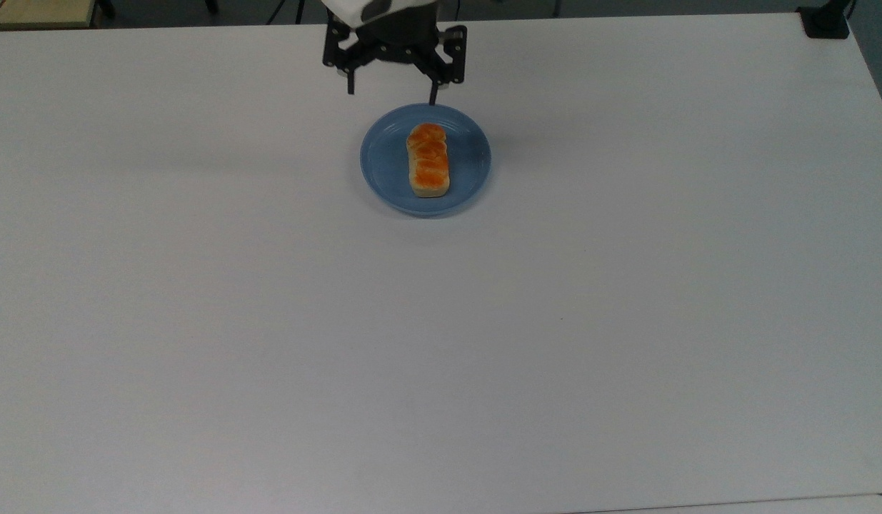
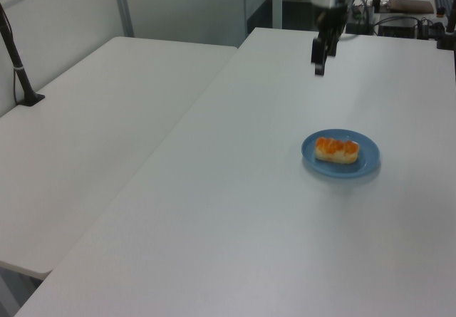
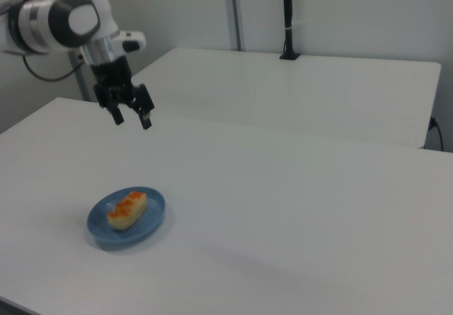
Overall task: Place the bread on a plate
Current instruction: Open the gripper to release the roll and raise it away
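The bread (image 1: 428,160), a small loaf with an orange-brown lobed top, lies lengthwise in the middle of the round blue plate (image 1: 469,178) on the white table. The same bread (image 2: 337,149) rests on the plate (image 2: 363,164) in the left view, and the bread (image 3: 127,209) sits on the plate (image 3: 152,219) in the right view too. My gripper (image 1: 391,93) hangs open and empty, high above the table beyond the plate's far rim; the gripper (image 3: 132,119) and gripper (image 2: 320,63) are well clear of the loaf.
A second white table (image 2: 92,139) stands beside this one, with a black pole (image 2: 18,68) on it. A black clamp base (image 1: 825,21) sits at the top view's far right corner. Desks with clutter (image 2: 413,7) lie behind the arm.
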Controlling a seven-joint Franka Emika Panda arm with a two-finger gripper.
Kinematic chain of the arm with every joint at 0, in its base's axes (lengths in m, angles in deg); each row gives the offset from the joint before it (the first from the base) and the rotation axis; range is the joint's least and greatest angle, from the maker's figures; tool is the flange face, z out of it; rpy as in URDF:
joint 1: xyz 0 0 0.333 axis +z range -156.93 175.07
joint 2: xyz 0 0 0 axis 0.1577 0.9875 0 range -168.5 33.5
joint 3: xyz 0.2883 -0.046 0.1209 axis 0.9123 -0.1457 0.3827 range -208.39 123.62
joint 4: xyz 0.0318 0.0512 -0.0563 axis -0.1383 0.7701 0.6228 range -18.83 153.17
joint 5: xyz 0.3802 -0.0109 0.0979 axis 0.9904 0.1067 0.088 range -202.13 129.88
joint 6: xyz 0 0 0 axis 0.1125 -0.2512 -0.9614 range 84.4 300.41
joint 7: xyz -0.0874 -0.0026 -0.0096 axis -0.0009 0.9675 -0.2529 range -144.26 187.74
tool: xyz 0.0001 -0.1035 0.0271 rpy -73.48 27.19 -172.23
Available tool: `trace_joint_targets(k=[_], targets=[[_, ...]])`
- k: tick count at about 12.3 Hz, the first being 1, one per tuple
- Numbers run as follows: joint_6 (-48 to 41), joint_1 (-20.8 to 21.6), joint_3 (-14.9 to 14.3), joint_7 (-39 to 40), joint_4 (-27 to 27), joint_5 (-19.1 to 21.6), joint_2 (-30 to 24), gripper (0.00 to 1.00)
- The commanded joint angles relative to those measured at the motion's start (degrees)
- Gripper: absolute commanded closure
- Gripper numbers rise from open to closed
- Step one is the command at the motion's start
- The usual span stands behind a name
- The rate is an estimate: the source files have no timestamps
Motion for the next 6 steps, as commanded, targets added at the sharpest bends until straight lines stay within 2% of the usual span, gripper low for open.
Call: trace_joint_targets(k=[1, 6], targets=[[-8.6, -2.2, -1.4, 1.1, -7.2, 1.1, -0.3, 0.0], [-8.9, -4.4, -1.4, 1.8, -8.1, 2.9, -1.1, 0.0]])
